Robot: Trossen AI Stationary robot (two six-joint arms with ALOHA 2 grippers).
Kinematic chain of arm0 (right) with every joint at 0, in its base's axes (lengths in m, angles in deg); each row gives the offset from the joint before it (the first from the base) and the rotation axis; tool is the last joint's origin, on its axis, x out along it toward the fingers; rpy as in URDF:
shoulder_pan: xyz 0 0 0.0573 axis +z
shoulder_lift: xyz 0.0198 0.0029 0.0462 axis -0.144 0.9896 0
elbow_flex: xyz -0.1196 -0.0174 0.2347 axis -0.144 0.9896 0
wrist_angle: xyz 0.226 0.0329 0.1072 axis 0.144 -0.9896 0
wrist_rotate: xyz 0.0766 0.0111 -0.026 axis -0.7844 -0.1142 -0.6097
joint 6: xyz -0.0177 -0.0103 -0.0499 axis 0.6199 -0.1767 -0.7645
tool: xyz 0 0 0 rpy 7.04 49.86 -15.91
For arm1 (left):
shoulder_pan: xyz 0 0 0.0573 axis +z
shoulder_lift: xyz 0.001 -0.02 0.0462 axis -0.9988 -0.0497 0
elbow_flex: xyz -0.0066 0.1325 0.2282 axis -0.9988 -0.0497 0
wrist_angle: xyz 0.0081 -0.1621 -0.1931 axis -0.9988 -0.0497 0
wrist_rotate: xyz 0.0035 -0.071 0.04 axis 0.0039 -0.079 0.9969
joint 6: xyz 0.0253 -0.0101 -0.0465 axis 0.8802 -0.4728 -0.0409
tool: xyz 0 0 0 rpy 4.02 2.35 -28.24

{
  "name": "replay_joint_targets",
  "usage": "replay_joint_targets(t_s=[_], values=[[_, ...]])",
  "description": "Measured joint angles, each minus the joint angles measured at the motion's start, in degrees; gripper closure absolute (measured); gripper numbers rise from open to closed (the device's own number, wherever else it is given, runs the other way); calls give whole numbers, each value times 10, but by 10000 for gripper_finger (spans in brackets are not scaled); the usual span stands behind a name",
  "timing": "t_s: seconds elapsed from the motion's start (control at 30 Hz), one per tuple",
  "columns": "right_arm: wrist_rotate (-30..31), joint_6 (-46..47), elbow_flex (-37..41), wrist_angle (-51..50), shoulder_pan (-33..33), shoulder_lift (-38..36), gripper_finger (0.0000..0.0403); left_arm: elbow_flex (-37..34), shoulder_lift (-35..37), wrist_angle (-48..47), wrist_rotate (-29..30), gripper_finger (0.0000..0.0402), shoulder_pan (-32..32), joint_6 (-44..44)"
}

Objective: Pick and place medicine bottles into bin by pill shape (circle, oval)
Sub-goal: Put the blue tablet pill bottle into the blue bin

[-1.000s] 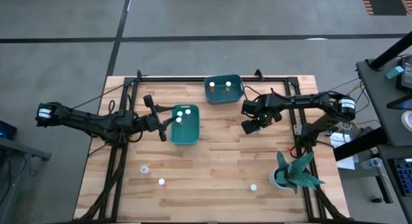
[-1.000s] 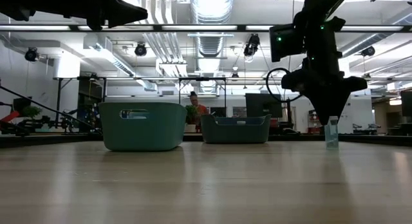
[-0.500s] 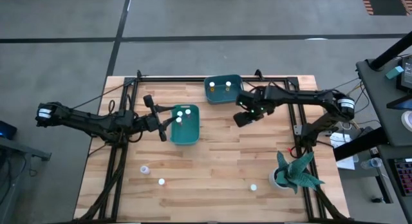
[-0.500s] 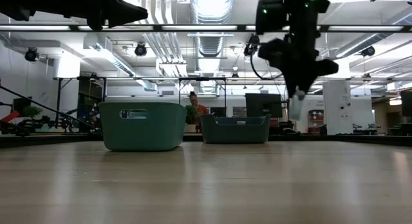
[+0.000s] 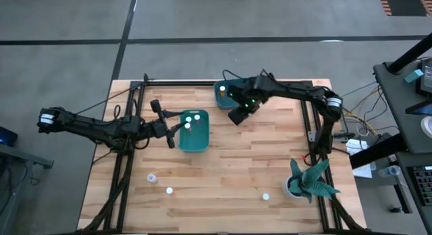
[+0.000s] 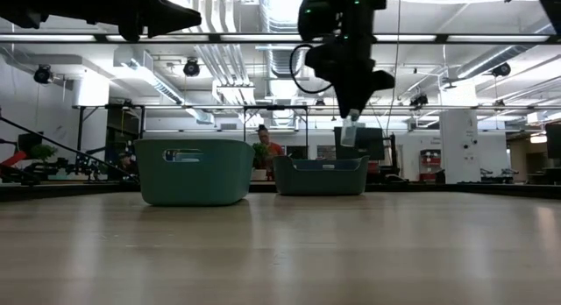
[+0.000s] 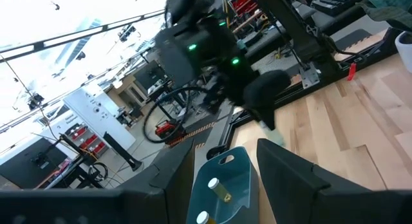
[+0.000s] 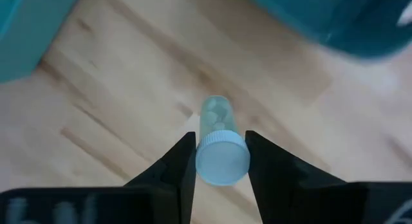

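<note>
My right gripper (image 5: 236,116) is shut on a small clear medicine bottle (image 8: 216,118) with a pale cap. It hangs over the table, just in front of the far teal bin. The far bin (image 5: 234,94) holds two bottles. The nearer bin (image 5: 194,131) holds three. Three more bottles stand on the table near the front edge: one (image 5: 152,177), a second (image 5: 169,191), and a third (image 5: 266,196). My left gripper (image 5: 175,127) is open and empty, raised at the left side of the nearer bin. My right gripper pinches the bottle at its cap end (image 8: 222,161) between its two fingers (image 8: 183,163). The fingers point down at a slant and lie along the bottle. The bottle (image 6: 349,132) hangs below the fingertips, slightly tilted, lifted clear of the table.
A teal-leaved plant in a white pot (image 5: 309,181) stands at the front right corner. A black frame (image 5: 307,120) runs along the table's sides. The wood between the bins and the front bottles (image 5: 223,167) is bare. A person (image 6: 263,140) sits in the room behind.
My right gripper has risen and gone toward the table's left and far edges, from right of centre to beside the far bin. It stays shut on the bottle. The bottle, low at table level a second ago, now hangs at about the height of the bins' rims.
</note>
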Motion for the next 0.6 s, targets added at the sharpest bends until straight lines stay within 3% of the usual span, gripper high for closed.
replay_joint_targets(t_s=[0.27,0.6], values=[[2,-80,-117,-32,-66,70,292,0,0,0,0,249,0,0],[4,-152,-191,-39,-149,146,292,0,0,0,0,249,0,0]])
